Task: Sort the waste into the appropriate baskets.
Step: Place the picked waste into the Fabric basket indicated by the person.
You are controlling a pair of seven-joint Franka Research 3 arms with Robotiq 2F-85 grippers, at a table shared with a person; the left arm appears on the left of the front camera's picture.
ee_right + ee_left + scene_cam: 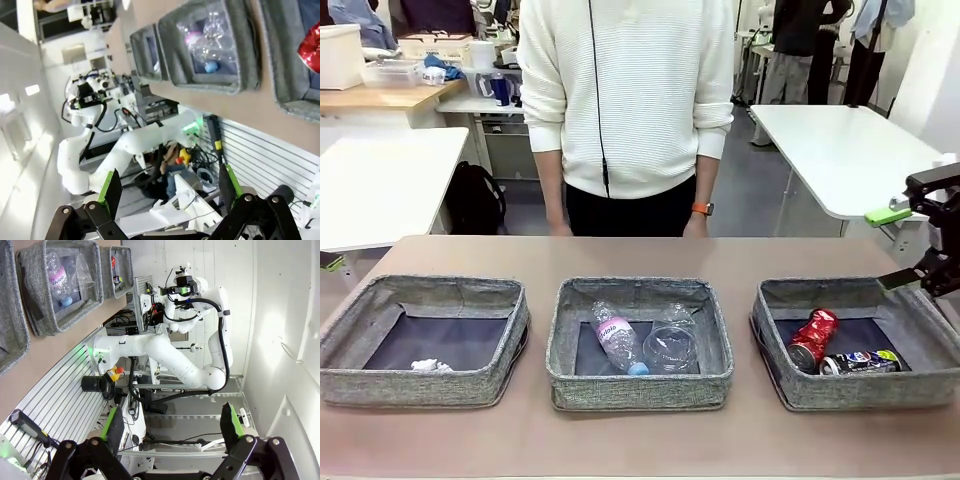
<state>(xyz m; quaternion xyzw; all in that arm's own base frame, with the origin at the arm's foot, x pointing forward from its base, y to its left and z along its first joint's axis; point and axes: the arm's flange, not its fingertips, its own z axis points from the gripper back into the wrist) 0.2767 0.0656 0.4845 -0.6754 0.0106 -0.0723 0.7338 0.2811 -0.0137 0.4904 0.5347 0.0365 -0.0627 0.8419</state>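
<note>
You have open brown tabletop (640,255) behind the three grey woven fabric baskets, up to the person's hands (698,226) at the far edge, and narrow bare strips between baskets. The left basket (380,300) offers most free floor, holding just a crumpled white paper wad (431,366). The right gripper (912,246), jaws apart, hangs over the right basket's (775,300) far corner.

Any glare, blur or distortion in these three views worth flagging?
Front view: even light, sharp; the clear plastic cup reads faintly against its basket. Left wrist view: rolled sideways, overexposed white wall at right. Right wrist view: rolled, soft, with the crushed red can cut by the frame edge.
</note>
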